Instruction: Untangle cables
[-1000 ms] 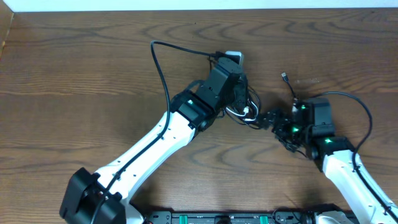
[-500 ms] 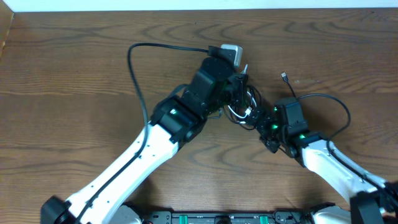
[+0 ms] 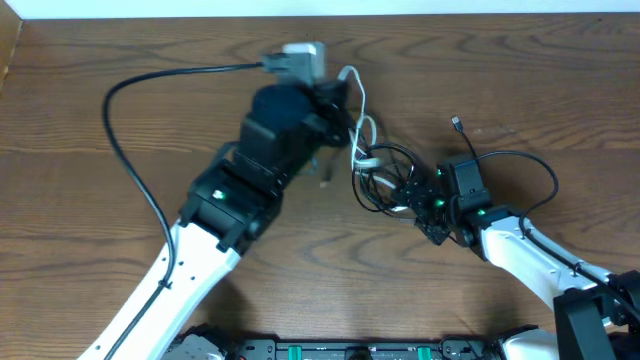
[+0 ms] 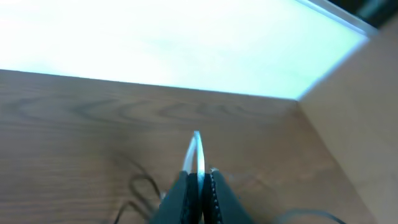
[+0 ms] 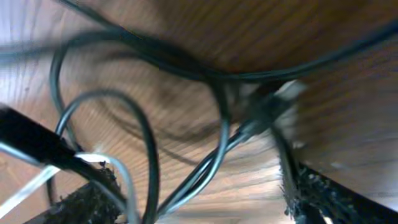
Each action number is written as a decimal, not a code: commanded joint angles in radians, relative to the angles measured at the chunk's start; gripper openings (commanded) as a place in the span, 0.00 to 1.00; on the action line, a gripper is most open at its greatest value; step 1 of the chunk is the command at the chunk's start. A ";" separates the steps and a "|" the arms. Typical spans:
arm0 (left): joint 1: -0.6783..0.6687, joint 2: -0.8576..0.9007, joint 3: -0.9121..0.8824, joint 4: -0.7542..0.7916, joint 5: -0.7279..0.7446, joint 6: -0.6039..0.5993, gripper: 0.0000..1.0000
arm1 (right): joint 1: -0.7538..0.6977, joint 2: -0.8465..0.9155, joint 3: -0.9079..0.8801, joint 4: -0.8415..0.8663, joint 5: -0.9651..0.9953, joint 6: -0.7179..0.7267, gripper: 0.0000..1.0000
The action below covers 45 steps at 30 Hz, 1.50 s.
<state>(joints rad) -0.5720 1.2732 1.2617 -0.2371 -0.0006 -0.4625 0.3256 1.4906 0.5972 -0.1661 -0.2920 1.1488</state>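
Observation:
My left gripper (image 3: 338, 98) is shut on the white cable (image 3: 359, 112) and holds it raised. In the left wrist view the jaws (image 4: 198, 182) pinch the white cable (image 4: 196, 147), which sticks out ahead as a thin loop. The white cable hangs down to the tangle of black cables (image 3: 384, 172) on the table. My right gripper (image 3: 418, 199) sits low at the tangle's right side. In the right wrist view its fingers (image 5: 199, 198) are spread, with black cables (image 5: 219, 134) looping between them and a bit of white cable (image 5: 121, 177) at the left. A black plug end (image 3: 457, 124) lies apart, far right.
The left arm's thick black wire (image 3: 130, 120) arcs wide over the table's left half. The right arm's wire (image 3: 535, 165) loops behind its wrist. A pale wall edge (image 3: 480, 8) bounds the back of the wooden table (image 3: 560, 80).
My left gripper has risen and swung up and left, drawing the white cable out of the black tangle. My right gripper moved slightly left and down at the tangle, and is now closing.

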 commanded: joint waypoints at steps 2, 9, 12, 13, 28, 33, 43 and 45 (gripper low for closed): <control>0.101 -0.015 0.014 -0.008 -0.049 0.020 0.08 | -0.088 0.033 -0.021 -0.086 0.066 -0.130 0.79; 0.220 -0.015 0.014 -0.075 -0.049 0.017 0.08 | -0.294 0.032 -0.021 -0.141 0.065 -0.322 0.75; 0.267 -0.015 0.014 -0.109 -0.050 0.017 0.08 | -0.359 0.032 -0.021 -0.153 0.065 -0.354 0.75; 0.283 -0.015 0.014 -0.120 -0.050 0.017 0.08 | -0.379 0.032 -0.021 -0.156 0.065 -0.366 0.75; 0.404 0.001 0.013 -0.323 0.094 -0.076 0.08 | -0.429 0.032 -0.021 -0.157 0.090 -0.406 0.82; 0.402 0.045 0.012 -0.338 0.494 0.127 0.08 | -0.429 0.032 -0.021 -0.146 -0.001 -0.436 0.94; 0.404 0.232 0.012 -0.302 1.340 0.730 0.08 | -0.429 0.032 -0.021 -0.115 -0.055 -0.481 0.93; 0.404 0.261 0.012 -0.265 1.355 0.706 0.08 | -0.429 0.032 -0.021 -0.119 -0.055 -0.481 0.93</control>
<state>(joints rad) -0.1730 1.5055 1.2617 -0.5289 1.1519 0.1280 -0.0956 1.4818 0.6163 -0.2680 -0.3717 0.6899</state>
